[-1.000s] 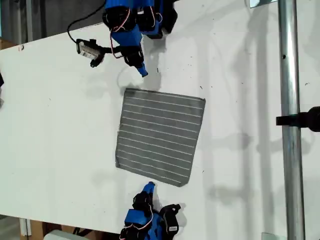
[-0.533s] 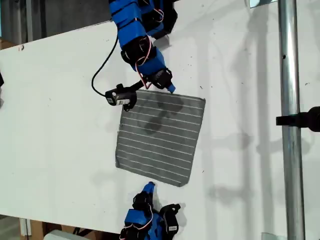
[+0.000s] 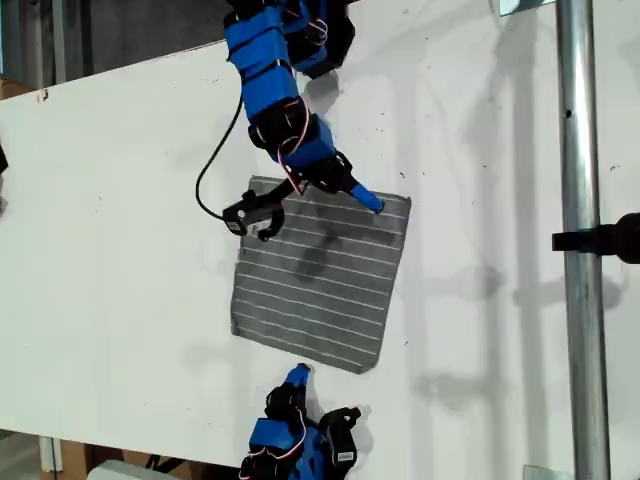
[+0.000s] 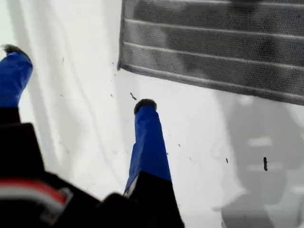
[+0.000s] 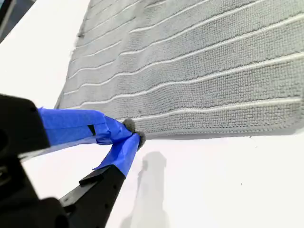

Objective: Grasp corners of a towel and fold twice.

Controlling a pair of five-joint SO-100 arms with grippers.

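Observation:
The grey towel (image 3: pixel 320 272) with thin white stripes lies flat on the white table (image 3: pixel 120 230), all four corners showing in the exterior view. My first gripper (image 3: pixel 367 199) reaches in from the exterior view's top and hovers near the towel's upper right corner (image 3: pixel 407 202). In the first wrist view my first gripper (image 4: pixel 78 76) is open with nothing between its blue fingers, a towel corner (image 4: pixel 120 65) ahead of them. My second gripper (image 3: pixel 297 374) sits at the exterior view's bottom beside the towel's near edge. It (image 5: pixel 133 133) is shut on nothing, tips just off the towel (image 5: pixel 199 71).
A metal pole (image 3: pixel 578 150) with a black clamp (image 3: pixel 612 238) runs down the exterior view's right side. A black cable (image 3: pixel 212 150) loops from the first arm to its camera (image 3: pixel 252 214) above the towel. The table's edge (image 3: pixel 120 64) runs along the exterior view's top left.
My first arm has swung from behind the towel's far edge out over the towel, toward the exterior view's right. The second arm and the towel have stayed still.

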